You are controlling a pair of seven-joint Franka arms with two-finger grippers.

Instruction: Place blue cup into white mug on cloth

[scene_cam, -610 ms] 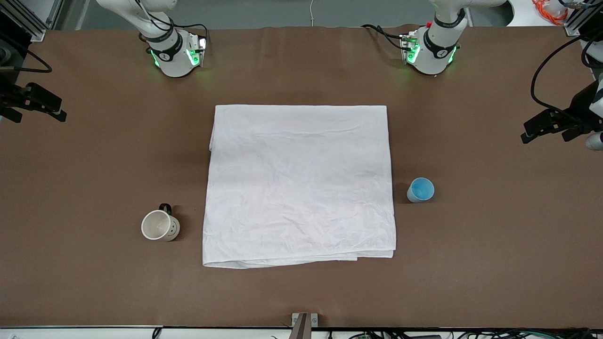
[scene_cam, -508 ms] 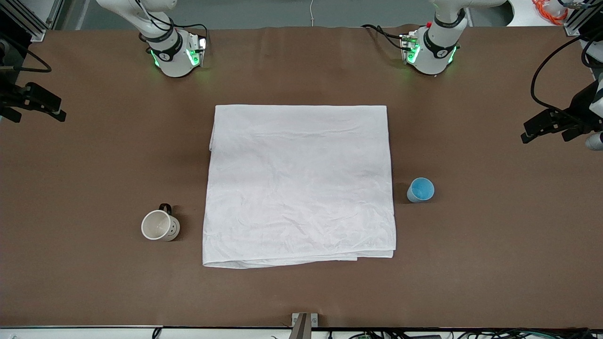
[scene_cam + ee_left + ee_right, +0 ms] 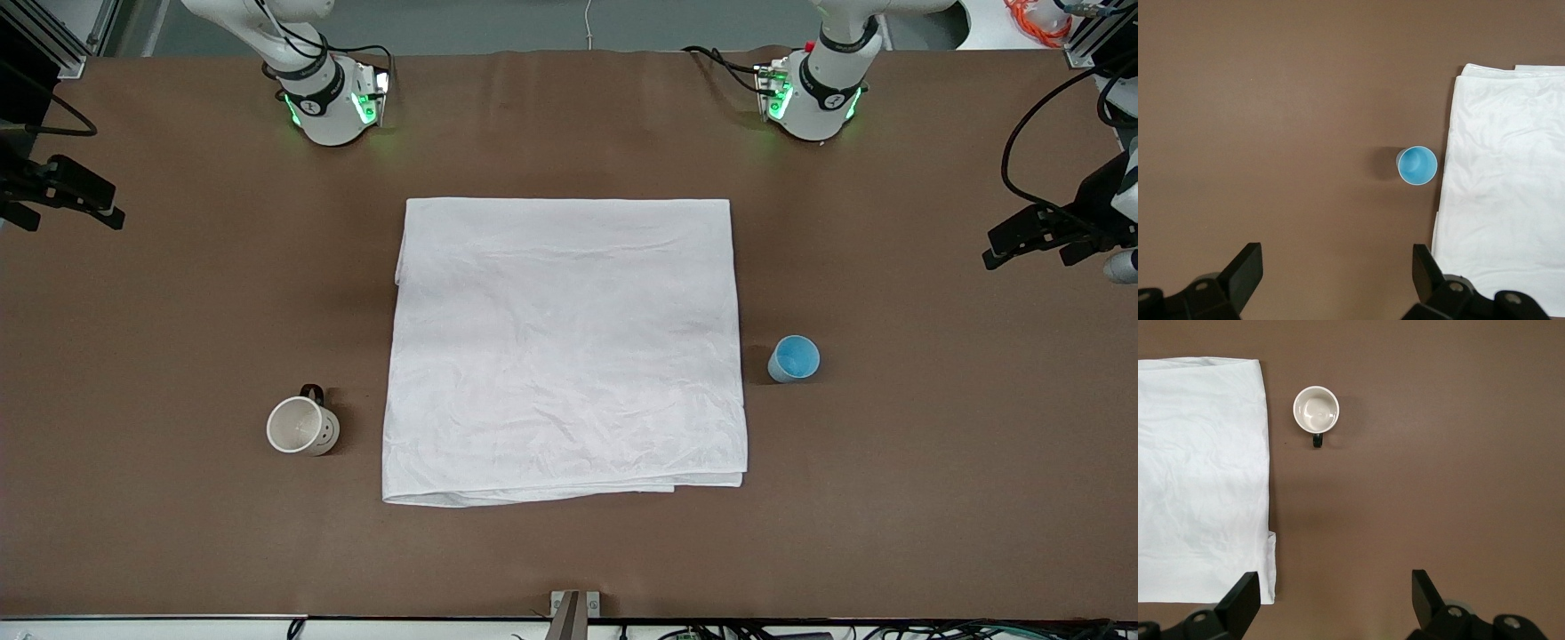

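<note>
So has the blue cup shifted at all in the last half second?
No. The blue cup stands upright on the table, apart from the cloth edge toward the left arm's end, same gap as before.

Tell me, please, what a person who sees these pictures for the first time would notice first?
The large white cloth in the middle of the brown table draws the eye first. The blue cup stands upright on the table beside it, toward the left arm's end; the white mug stands beside it toward the right arm's end. The left gripper and right gripper hang open, high above.
</note>
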